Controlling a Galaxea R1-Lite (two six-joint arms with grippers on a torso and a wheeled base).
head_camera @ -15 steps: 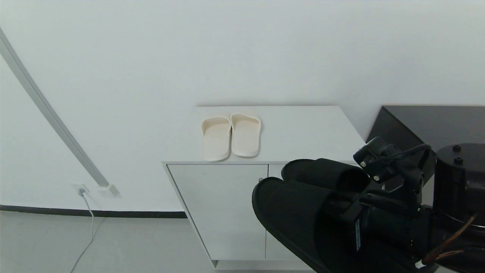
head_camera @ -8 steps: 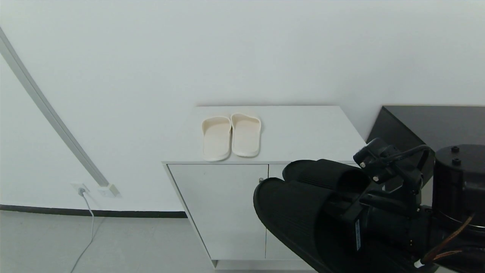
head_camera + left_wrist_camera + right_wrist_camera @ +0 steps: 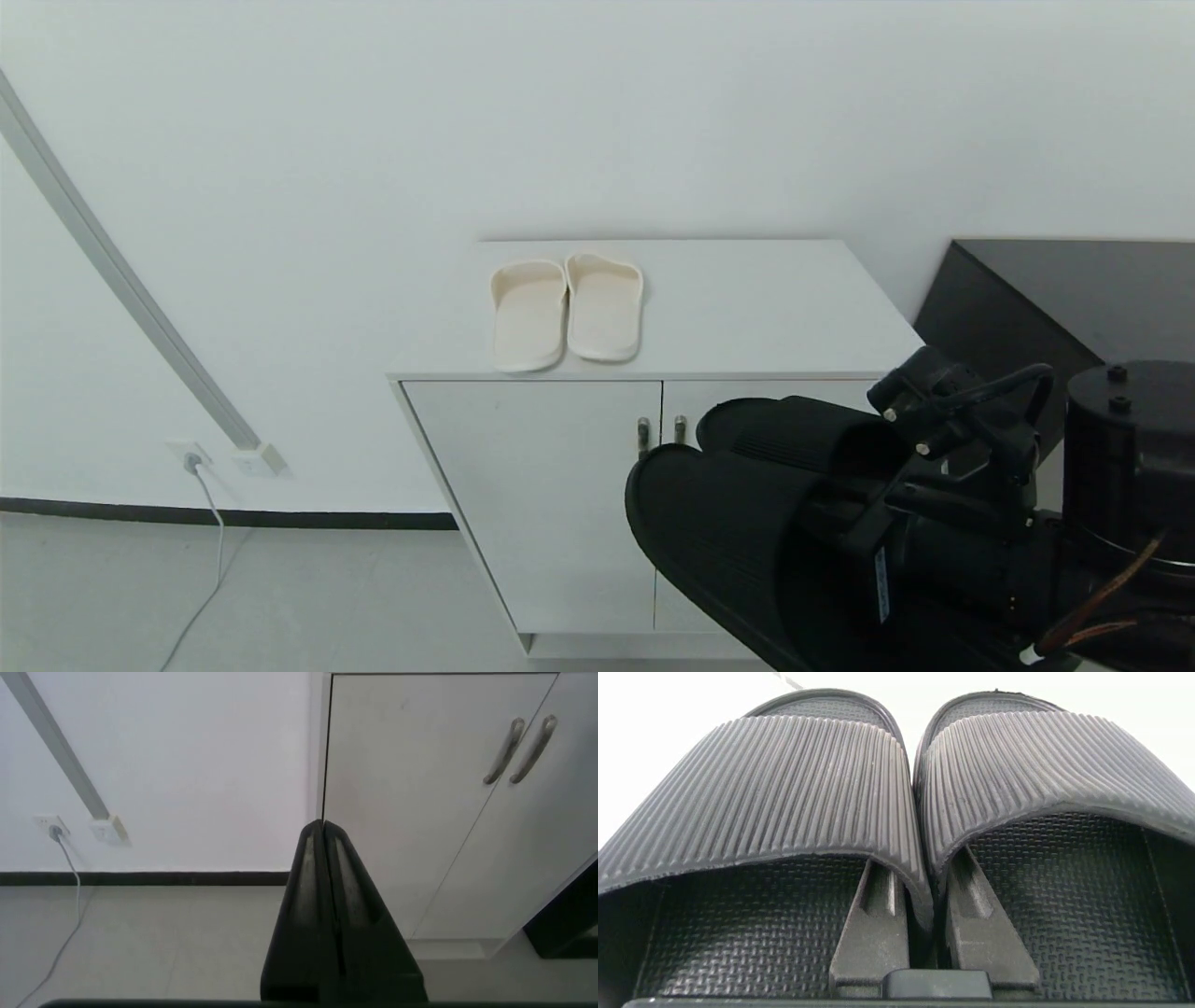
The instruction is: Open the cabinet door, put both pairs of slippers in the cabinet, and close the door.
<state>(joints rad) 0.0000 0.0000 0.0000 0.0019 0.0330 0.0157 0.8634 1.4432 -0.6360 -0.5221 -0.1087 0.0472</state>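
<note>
- Now the right gripper (image 3: 923,887) clamps the black slippers (image 3: 738,523) by their inner edges, before the shut cabinet (image 3: 728,308).
- Left gripper (image 3: 324,835), pressed closed, should spread and hook a handle (image 3: 643,434).
- Keep the black pair outside the door's swing; the cream slippers (image 3: 567,310) sit on top.

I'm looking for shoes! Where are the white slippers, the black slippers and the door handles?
white slippers (image 3: 529,322): head view, footbed of one slipper.
black slippers (image 3: 813,775): right wrist view, ribbed strap of one slipper.
door handles (image 3: 503,751): left wrist view, bar of one handle.
</note>
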